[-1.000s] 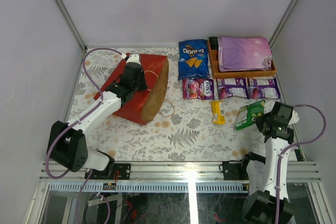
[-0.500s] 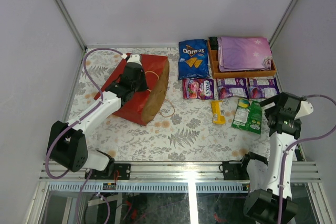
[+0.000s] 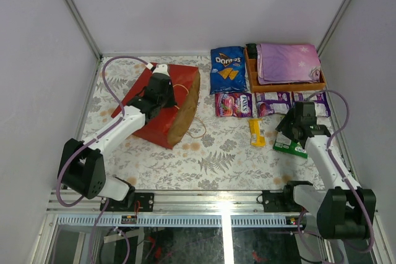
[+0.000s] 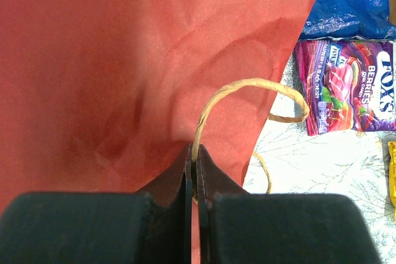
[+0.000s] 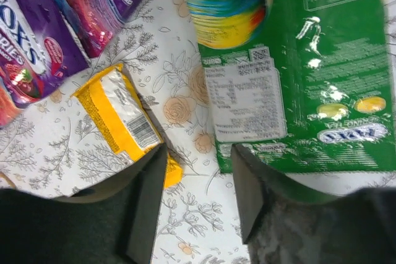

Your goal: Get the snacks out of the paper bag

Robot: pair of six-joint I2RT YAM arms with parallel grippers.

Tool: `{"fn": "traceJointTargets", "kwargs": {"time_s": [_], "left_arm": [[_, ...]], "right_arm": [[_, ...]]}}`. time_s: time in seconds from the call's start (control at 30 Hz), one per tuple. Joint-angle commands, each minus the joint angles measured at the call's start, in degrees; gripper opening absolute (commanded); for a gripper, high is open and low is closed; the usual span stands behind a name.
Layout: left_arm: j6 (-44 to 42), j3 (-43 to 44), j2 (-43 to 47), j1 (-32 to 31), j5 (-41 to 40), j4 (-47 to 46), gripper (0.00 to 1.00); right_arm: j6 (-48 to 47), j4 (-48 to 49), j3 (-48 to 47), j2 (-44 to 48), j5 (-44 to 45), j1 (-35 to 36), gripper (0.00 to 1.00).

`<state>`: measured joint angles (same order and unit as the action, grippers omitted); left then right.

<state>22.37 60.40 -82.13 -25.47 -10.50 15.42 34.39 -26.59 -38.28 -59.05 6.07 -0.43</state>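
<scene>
The floral table carries the red paper bag, lying on its side at the left with its brown mouth facing right toward the snacks. The left arm rises from its near-left base, folds at the elbow and slopes its forearm up and right onto the top of the bag. There the left gripper has its jaws pressed together, pinching the tan loop handle at the bag's red edge. The right arm stretches from its near-right base away from the camera, its wrist tipped downward. The right gripper hangs with jaws spread and nothing between them, above bare cloth between 2 packets. At the far edge lies the blue Doritos bag, just beside the orange tray holding a folded purple cloth. The green pack lies flat, partly under the right wrist. In front of the Doritos sits the Fox's pack, then a purple pack beside it. The small yellow pack lies just left of the green one.
</scene>
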Motion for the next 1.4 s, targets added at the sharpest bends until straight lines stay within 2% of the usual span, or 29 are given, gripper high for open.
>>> {"fn": "traceJointTargets", "kwargs": {"time_s": [0.0,0.07,0.23,0.53,0.9,1.13,1.37], "left_arm": [[-0.9,2.3,-0.3,-0.5,-1.4,0.6,0.0],[-1.0,2.2,-0.2,-0.6,-1.8,0.7,0.0],[-1.1,2.3,-0.5,-0.5,-1.9,0.7,0.0],[-1.2,2.7,-0.7,-0.5,-2.0,1.3,0.0],[-1.0,2.9,-1.1,-0.6,-1.4,1.3,0.0],[-1.0,3.1,-1.7,-0.9,-1.5,1.4,0.0],[-1.1,3.9,-2.9,-1.6,-1.7,1.6,0.0]], "right_arm": [[0.2,11.8,2.1,-3.5,-6.8,0.3,0.38],[0.7,14.5,2.7,-5.9,-7.7,0.3,0.2],[0.9,18.0,2.6,-11.3,-7.0,0.3,0.0],[-3.0,17.4,-1.5,-20.6,-6.2,-0.7,0.0],[-4.9,16.0,0.9,-18.8,-8.1,-9.9,0.05],[-5.4,13.0,-0.9,-15.2,-3.7,-10.3,0.04],[-3.1,15.2,0.0,-14.5,-10.6,-10.0,0.04]]}}
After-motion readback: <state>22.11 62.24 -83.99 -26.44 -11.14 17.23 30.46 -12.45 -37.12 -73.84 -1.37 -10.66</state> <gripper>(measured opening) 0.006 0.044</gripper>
